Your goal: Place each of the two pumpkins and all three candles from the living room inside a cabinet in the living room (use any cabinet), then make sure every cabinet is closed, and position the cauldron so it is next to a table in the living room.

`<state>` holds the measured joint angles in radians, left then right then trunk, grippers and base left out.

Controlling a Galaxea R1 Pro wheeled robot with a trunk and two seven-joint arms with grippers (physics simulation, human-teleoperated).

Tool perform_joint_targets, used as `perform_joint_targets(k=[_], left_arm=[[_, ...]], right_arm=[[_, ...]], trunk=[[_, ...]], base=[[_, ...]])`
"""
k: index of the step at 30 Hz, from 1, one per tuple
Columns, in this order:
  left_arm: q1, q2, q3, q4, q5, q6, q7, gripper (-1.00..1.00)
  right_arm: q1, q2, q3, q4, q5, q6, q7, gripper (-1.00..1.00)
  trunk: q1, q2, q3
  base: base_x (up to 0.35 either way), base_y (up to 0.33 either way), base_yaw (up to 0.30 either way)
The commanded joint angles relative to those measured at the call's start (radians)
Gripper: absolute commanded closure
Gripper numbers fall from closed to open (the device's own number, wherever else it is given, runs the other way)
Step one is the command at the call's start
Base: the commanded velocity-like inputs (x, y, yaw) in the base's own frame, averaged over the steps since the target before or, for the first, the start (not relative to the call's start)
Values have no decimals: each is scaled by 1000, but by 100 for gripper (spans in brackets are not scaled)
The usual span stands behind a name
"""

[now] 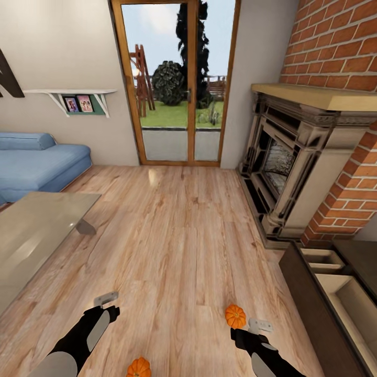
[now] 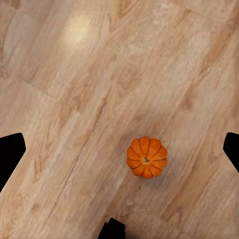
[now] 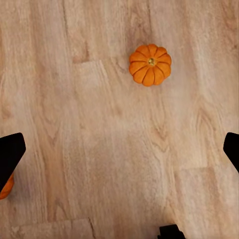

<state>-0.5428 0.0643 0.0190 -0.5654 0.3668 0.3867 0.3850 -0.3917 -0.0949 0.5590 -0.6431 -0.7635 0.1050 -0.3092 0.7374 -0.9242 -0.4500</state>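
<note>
Two small orange pumpkins lie on the plank floor. One pumpkin [image 1: 235, 316] sits just beside my right gripper [image 1: 260, 325]; the other pumpkin [image 1: 139, 367] lies at the view's lower edge, between my arms. My left gripper [image 1: 106, 299] hangs over bare floor. In the left wrist view a pumpkin [image 2: 146, 157] lies below the open left gripper [image 2: 119, 152], its dark fingers [image 2: 10, 154] far apart. The right gripper [image 3: 119, 152] is open too, over floor, with a pumpkin [image 3: 150, 64] ahead and an orange sliver [image 3: 4, 186] at the edge. The dark-brown cabinet [image 1: 309, 303] stands low on the right, its beige compartments showing.
The glossy grey table [image 1: 31, 230] fills the left. A blue sofa [image 1: 36, 167] stands behind it. An ornate fireplace [image 1: 293, 167] in a brick chimney stands on the right, just past the cabinet. Glazed wooden doors [image 1: 178, 84] are straight ahead across open floor.
</note>
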Motion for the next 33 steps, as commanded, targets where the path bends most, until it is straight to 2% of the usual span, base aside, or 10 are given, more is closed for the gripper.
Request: perform_joint_targets(k=[1,14,28,30,33], left_arm=[[-1,0,-1,-2,10,4,5,-100],[0,0,-1,-2,12,4,-1,-100],[-1,3,5,-2,24,6,-12,-100],[-1,4,6,-1,26,6,-33,-100],[0,5,11,13,26,7,-96,-100]], right_arm=[[-1,-2,7,-3,-5,3,-9,-100],[-1,-2,6,-3,-3,3,-2,-100],[-1,-5,5,-8,-5,1,3,-100],[-1,-4,5,-10,-5,2,4,-100],[-1,-3,5,-17,-5,2,5,-100]], trunk=[[0,-1,-1],[0,-1,-1],[54,-99,-45],[61,-113,-51],[73,-134,-61]], base=[[10,-4,0],[1,-1,0],[0,0,0],[0,0,0],[0,0,0]])
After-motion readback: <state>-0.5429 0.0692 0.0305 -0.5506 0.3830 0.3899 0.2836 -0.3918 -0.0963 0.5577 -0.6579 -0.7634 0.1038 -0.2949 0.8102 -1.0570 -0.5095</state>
